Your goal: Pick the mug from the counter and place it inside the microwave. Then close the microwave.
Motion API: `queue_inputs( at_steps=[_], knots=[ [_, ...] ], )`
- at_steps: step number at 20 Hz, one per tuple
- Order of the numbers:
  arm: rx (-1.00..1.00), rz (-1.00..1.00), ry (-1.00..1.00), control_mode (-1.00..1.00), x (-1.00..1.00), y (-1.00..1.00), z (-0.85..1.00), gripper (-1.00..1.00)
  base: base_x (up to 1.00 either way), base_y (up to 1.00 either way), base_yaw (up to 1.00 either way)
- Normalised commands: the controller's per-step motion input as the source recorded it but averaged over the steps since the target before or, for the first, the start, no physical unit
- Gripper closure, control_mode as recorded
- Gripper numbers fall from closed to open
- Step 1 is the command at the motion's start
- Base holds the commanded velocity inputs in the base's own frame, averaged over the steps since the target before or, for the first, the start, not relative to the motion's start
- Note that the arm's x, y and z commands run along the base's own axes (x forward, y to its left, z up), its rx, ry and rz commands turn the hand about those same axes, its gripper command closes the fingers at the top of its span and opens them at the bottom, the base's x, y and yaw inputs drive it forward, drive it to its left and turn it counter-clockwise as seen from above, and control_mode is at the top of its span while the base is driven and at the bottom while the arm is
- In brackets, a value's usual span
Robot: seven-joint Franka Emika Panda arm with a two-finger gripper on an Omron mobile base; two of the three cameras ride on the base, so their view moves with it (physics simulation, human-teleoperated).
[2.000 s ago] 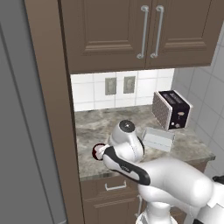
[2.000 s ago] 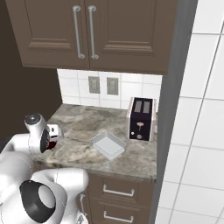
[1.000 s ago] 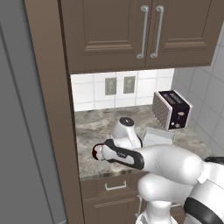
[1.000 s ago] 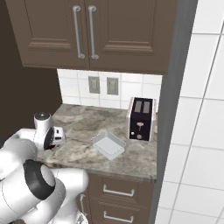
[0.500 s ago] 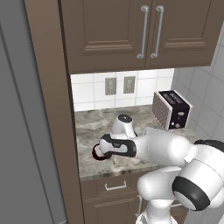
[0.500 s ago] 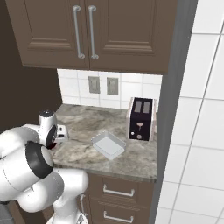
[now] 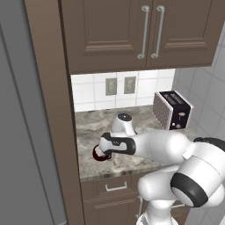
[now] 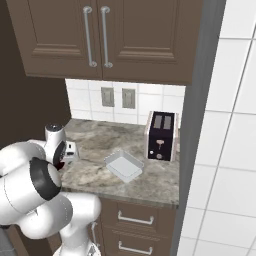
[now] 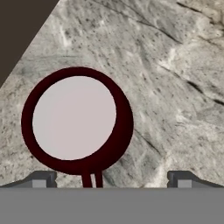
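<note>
Setting: a simulated kitchen is shown, with a marbled stone counter [image 7: 132, 121] set under brown wall cabinets [image 7: 132, 30] and backed by white tile.

Mug: a small dark red mug [image 9: 76, 120] with a white inside is seen from above in the hand view, standing upright on the counter near its left end. Its thin handle [image 9: 92, 178] points toward the bottom of that view. In the left base view the mug [image 7: 99, 155] shows as a dark red shape just beside the tall brown panel, partly hidden by the hand.

Claw: the gripper [image 9: 109, 179] is held above the mug. Its two dark fingertips [image 9: 41, 179] are spread wide apart at the bottom of the hand view. The mug's handle and lower rim lie between them, nearer the left tip. Nothing is gripped; no contact with the mug can be seen.

Arm: the white arm [image 7: 154, 147] is stretched across the counter toward its left end, with the hand low over the mug.

Other things: a black and steel toaster [image 8: 161, 135] stands at the right end of the counter, well apart from the mug. A shallow pale tray [image 8: 123, 165] lies on the counter between the hand and the toaster.

Wall: two outlet plates [image 8: 118, 97] are set in the tile above the counter.
</note>
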Motion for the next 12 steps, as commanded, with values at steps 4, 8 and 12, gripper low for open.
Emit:
queue_inputs(
  at_steps=[4,8,12],
  knots=[
    [0.01,0.00,0.00,-1.00,-0.05,0.00,-0.12,-1.00,0.00,0.00,0.00],
    [0.02,0.00,0.00,-1.00,-0.15,0.01,-0.03,-1.00,0.00,0.00,0.00],
    [0.02,0.00,0.00,-1.00,-0.20,0.00,-0.07,-1.00,0.00,0.00,0.00]
  ],
)
